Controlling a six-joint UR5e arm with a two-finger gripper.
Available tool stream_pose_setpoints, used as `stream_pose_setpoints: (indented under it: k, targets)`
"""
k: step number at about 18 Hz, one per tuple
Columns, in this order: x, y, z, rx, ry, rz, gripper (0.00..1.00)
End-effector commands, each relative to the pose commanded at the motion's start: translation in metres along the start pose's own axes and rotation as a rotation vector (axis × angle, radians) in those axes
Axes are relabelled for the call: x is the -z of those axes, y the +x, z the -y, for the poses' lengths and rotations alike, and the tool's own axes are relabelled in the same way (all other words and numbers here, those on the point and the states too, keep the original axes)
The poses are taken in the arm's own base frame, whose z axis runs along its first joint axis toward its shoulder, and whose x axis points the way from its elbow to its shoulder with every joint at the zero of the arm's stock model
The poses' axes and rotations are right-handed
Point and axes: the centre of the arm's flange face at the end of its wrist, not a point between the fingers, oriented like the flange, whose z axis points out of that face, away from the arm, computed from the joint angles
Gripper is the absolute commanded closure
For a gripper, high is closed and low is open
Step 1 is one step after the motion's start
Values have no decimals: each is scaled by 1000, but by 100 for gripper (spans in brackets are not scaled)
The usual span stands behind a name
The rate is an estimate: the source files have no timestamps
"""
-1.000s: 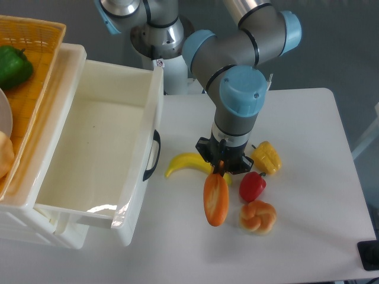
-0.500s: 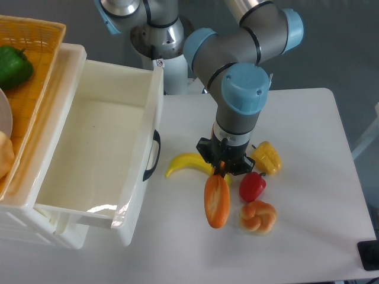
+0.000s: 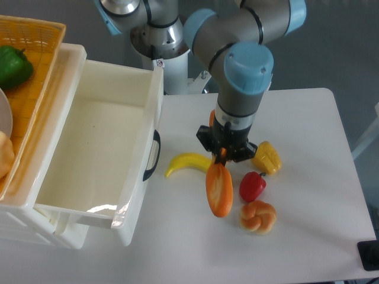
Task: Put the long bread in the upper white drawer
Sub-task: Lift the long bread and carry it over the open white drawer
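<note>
End effector clamped around the middle of the long bread, well above the table, at three o'clock from the upper white drawer; stiff, glossy, likely light, so this middle grip could let it swing.

Open way to the big white box, food crowded on the right

The upper white drawer is pulled out and open on top, with bare table between it and the gripper holding the long bread. The banana lies in that gap near the black handle. The red pepper, bun and yellow pepper crowd the right side.
</note>
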Motion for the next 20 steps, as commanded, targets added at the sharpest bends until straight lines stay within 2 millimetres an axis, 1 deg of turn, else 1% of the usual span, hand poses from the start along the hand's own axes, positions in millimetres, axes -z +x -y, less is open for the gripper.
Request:
stream_pose_setpoints:
  k: [3, 5, 6, 9, 12, 14, 15, 17, 20]
  targets:
    - [11, 5, -2, 79, 9, -2, 93]
    - [20, 11, 5, 135, 53, -23, 92]
    - [30, 16, 6, 163, 80, -29, 91]
    - [61, 38, 3, 191, 151, -38, 91]
    - [83, 56, 0, 189, 209, -62, 91]
    - [93, 68, -1, 183, 244, -79, 91]
    - [102, 76, -3, 189, 262, -79, 91]
    - [113, 88, -3, 213, 291, -88, 91]
    - [121, 112, 6, 221, 319, -116, 90]
